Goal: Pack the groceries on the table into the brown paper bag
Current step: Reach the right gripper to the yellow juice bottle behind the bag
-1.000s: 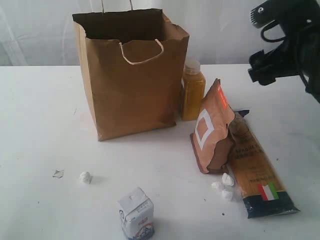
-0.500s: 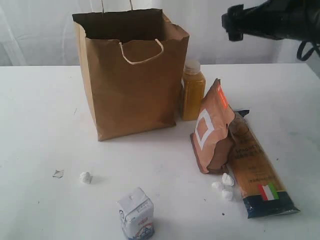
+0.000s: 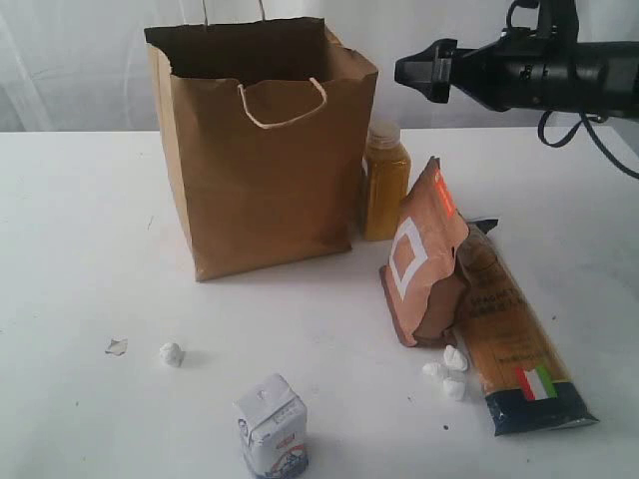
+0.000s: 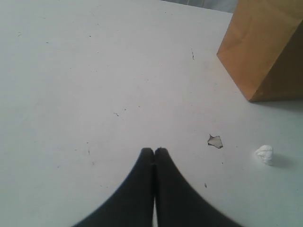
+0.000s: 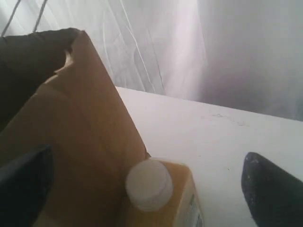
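Tabletop (image 3: 80, 249), white and faintly scuffed, spreads beneath both grippers. The brown paper bag (image 3: 265, 170) stands upright and open-mouthed. The right gripper (image 3: 417, 72) hovers near the bag's upper edge, on the side where the groceries are, with its two dark fingers (image 5: 23, 187) spread wide and nothing between them. The long pasta packet (image 3: 509, 339) lies flat well below this gripper and nearer the camera. The brown white-square pouch (image 3: 424, 259) leans against the packet. A yellow bottle with a pale cap (image 3: 384, 185) stands almost straight under the right gripper, just beside the bag. The small white carton (image 3: 272, 429) sits far from it, alone. The left gripper (image 4: 155, 153) is low over bare table with its fingertips pressed together, holding nothing. A torn scrap (image 4: 215, 141) and a white wad (image 4: 264, 154) lie just past its tips, and the bag's lower corner is farther beyond.
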Robot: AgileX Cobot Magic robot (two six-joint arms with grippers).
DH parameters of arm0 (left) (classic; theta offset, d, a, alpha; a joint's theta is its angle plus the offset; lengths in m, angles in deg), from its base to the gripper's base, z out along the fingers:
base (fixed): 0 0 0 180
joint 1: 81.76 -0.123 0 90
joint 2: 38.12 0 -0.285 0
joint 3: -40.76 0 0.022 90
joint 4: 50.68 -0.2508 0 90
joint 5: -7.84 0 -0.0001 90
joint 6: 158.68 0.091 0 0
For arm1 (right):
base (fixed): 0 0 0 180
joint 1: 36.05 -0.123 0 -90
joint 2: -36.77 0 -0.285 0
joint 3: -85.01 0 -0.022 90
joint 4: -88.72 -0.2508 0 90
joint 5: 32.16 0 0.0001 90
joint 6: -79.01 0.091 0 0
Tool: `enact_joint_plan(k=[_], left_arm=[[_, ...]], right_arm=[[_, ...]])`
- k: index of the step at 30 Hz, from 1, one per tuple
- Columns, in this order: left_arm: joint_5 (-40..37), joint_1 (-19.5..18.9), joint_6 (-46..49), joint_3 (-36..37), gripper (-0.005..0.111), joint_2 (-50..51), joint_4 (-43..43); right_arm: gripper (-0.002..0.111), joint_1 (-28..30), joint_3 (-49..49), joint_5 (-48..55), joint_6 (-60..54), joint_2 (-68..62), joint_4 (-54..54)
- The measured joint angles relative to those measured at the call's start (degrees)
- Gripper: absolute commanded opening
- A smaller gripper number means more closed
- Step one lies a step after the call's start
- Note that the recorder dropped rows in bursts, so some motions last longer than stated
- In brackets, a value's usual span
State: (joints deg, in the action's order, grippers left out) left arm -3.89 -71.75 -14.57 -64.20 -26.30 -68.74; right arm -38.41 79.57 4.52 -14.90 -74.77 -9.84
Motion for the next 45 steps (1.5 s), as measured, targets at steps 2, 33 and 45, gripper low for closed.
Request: enact_joint_plan(k=[2,33,45], left_arm=[[0.00,0.00,0.00,0.00,0.000,0.00,0.09],[0.00,0.00,0.00,0.00,0.000,0.00,0.44],[0.00,0.00,0.00,0.00,0.000,0.00,1.54]], right_arm=[[0.102,0.00,0.00,0.00,-0.72,-0.21,0.10],[0.084,-11.85,7.41,-21.70,-3.80,-11.96,0.85],[0.068,-11.88,7.52,-20.86,-3.09,-13.40,0.85]])
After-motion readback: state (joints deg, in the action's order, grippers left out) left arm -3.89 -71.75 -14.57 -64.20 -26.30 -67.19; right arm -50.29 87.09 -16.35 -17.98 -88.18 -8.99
